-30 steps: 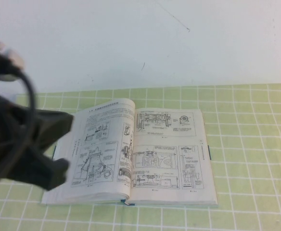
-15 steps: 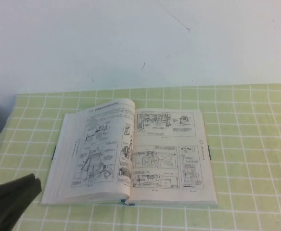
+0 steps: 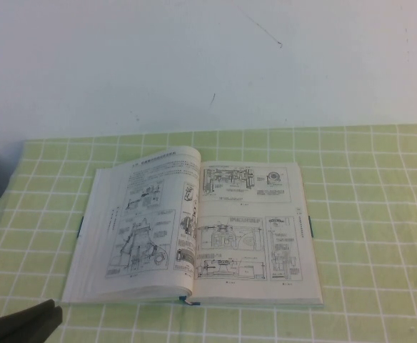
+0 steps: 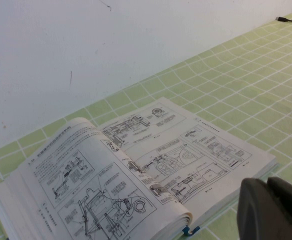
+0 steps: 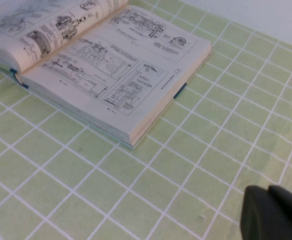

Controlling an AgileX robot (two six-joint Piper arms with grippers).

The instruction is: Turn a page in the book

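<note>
Lying open and flat, the book (image 3: pixel 194 229) sits mid-bench on the green checked cloth (image 3: pixel 365 214), untouched. Left gripper (image 3: pixel 19 325) at the near-left corner, jaws closed; right gripper (image 5: pixel 276 212) off the book's right, jaws together. Turn looks complete or unstarted; next: draw the grippers back, away from the book

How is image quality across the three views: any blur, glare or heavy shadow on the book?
High view: even soft light, no glare, the book slightly soft, captions unreadable. Left wrist view: diagrams clearer; the left end effector is a dark blur at the frame edge. Right wrist view: book sharp enough, the right end effector blurred, shut.
</note>
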